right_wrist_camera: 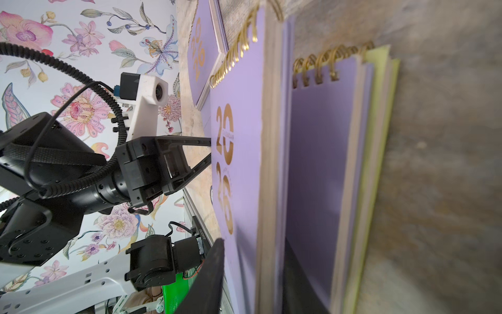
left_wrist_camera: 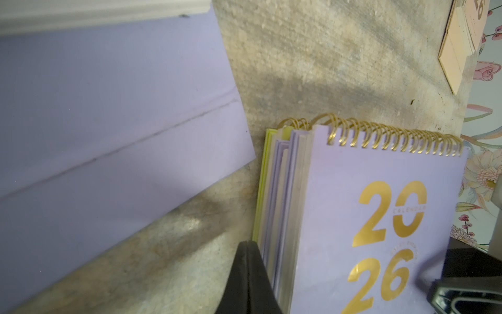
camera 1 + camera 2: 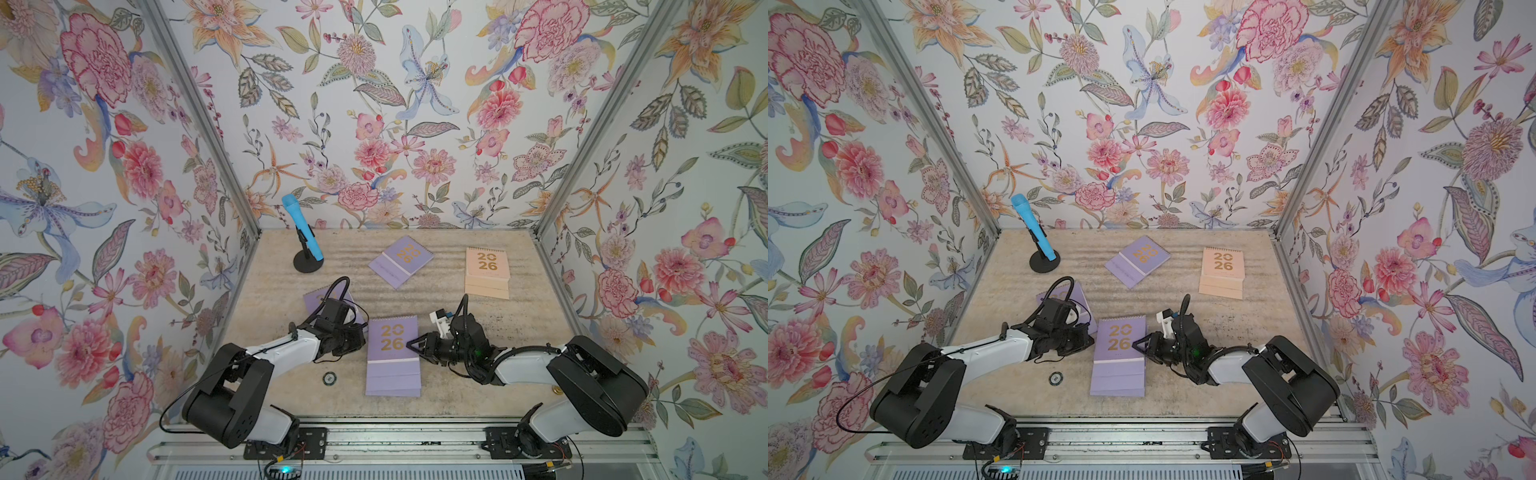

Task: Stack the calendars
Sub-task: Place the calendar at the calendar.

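Stack (image 3: 392, 365): lower centre in both top views, sitting between my two grippers.
Look: lavender calendar (image 3: 390, 340) on top with gold "20 26", yellow-green calendar (image 2: 262, 185) at the bottom.
Left gripper (image 2: 247, 274): closed up, empty, just beside the stack's left edge.
Right gripper (image 3: 413, 345): jaws parted over the lavender calendar's right edge, can't tell if I'm pinching it.

Robot lab booth: floral wallpaper panels (image 3: 374, 104), aluminium rail (image 3: 395, 448) carrying left arm (image 3: 286, 347), right arm (image 3: 523, 368), mottled tabletop (image 3: 457, 395).
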`<state>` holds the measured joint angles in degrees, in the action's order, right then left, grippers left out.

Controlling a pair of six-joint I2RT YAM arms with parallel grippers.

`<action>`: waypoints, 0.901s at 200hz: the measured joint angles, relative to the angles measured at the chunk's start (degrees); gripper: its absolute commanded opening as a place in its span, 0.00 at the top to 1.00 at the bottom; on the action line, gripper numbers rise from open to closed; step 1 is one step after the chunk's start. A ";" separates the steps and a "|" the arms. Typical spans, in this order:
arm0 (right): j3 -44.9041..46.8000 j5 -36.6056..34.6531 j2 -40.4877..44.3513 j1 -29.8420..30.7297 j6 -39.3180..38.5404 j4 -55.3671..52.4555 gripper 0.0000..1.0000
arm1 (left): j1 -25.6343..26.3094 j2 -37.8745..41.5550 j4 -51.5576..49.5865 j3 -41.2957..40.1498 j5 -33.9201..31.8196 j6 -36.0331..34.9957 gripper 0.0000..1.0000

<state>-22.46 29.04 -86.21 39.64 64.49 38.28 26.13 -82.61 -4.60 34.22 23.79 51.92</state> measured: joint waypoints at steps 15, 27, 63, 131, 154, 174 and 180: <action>0.42 0.04 0.76 -0.61 -0.50 -1.07 0.66 | 0.00 0.02 0.02 -0.07 -0.02 0.00 1.00; 0.52 0.07 1.27 -1.11 -0.85 -1.75 0.64 | 0.00 0.00 0.00 -0.09 -0.02 0.00 1.00; 0.52 0.04 2.45 -1.86 -1.68 -3.82 0.62 | 0.00 0.02 0.02 -0.09 -0.04 0.02 1.00; -0.42 0.24 7.80 -5.95 -6.47 -14.23 0.56 | 0.00 0.00 -0.22 -0.04 -0.26 0.00 1.00; -3.04 -1.97 10.49 -6.97 -9.77 -22.23 0.54 | -0.13 0.00 -1.33 0.63 -0.74 -0.04 1.00; -8.55 -4.96 12.00 -7.13 -13.49 -30.53 0.51 | -0.92 0.24 -3.21 1.97 -2.10 -0.48 1.00; -10.62 -5.81 12.02 -7.13 -14.60 -32.63 0.51 | -1.33 0.44 -3.87 2.47 -2.58 -0.72 1.00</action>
<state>-33.08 23.22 -74.19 32.51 49.89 5.65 24.80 -82.17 -8.47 36.69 21.21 51.20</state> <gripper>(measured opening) 0.481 0.047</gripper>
